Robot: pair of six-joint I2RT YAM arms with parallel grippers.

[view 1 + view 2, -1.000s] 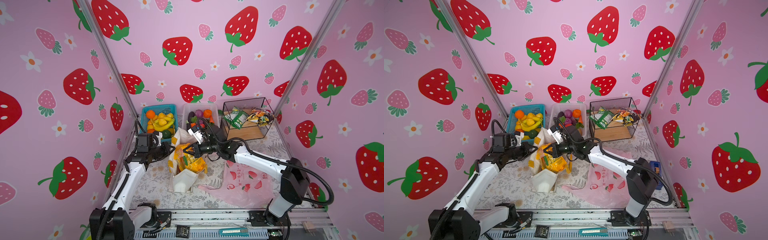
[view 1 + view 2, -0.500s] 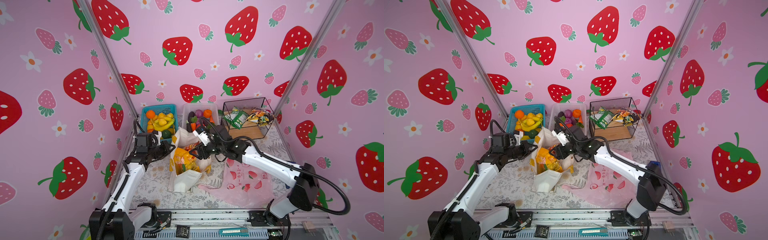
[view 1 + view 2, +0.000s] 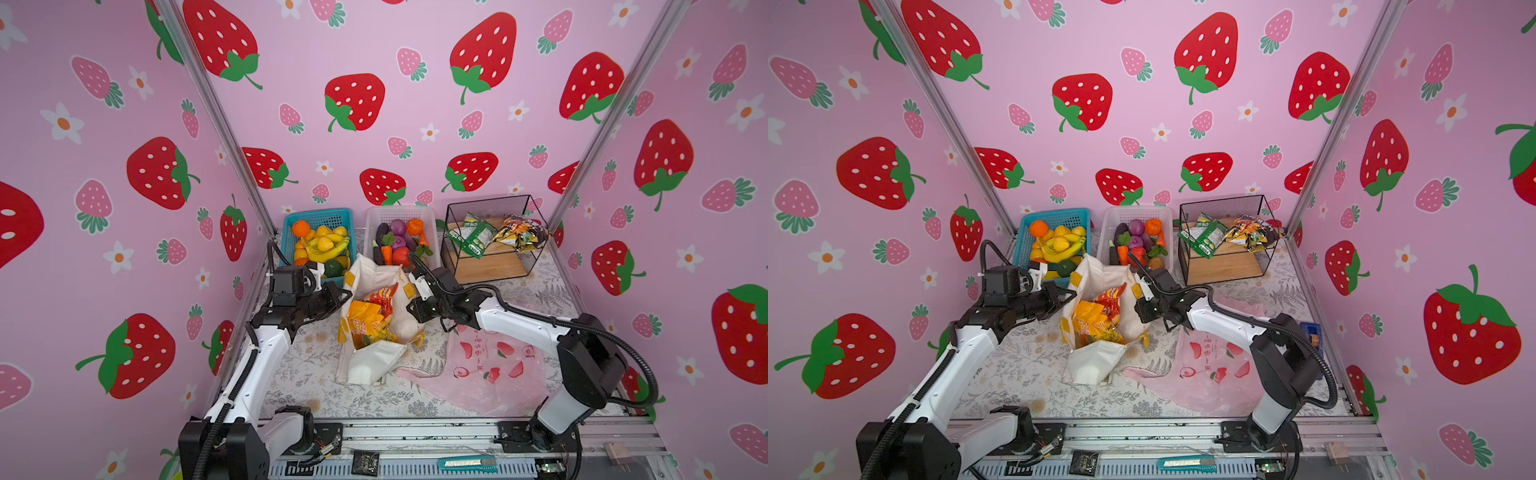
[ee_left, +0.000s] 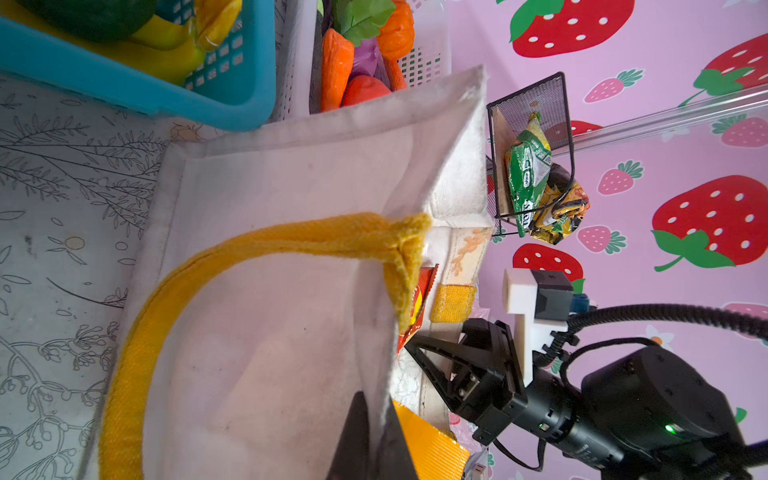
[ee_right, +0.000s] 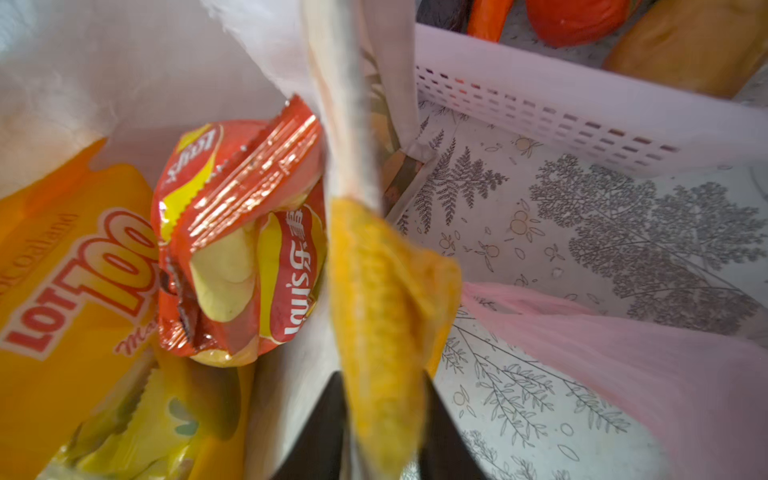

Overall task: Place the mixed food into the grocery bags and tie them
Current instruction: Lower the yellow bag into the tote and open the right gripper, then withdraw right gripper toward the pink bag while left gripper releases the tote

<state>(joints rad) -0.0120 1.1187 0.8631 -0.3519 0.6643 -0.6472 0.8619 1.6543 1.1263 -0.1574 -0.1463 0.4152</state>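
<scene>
The cream canvas tote [image 3: 374, 361] stands with its mouth open in the middle of both top views, also [image 3: 1092, 365]. A red snack packet [image 5: 249, 241] and an orange one [image 5: 70, 291] lie inside it. My left gripper [image 4: 380, 424] is shut on the tote's left wall, which shows pinched between the fingers; in a top view it is here [image 3: 345, 297]. My right gripper [image 5: 382, 415] is closing on the yellow strap [image 5: 374, 291] at the tote's right rim, here in a top view [image 3: 409, 309]. The pink plastic bag [image 3: 490, 374] lies flat, right of the tote.
At the back stand a blue basket [image 3: 320, 216] of bananas and oranges, a white basket [image 3: 432, 216] of toy vegetables [image 3: 399, 245] and a black wire basket [image 3: 490, 199] with green and dark snack packets [image 3: 473, 239]. The white basket is right behind the tote.
My right gripper has come off the middle of the tote's mouth, opened, and is now closing on the strap at the right rim. The tote's mouth now stands wider. The left gripper has kept its hold.
</scene>
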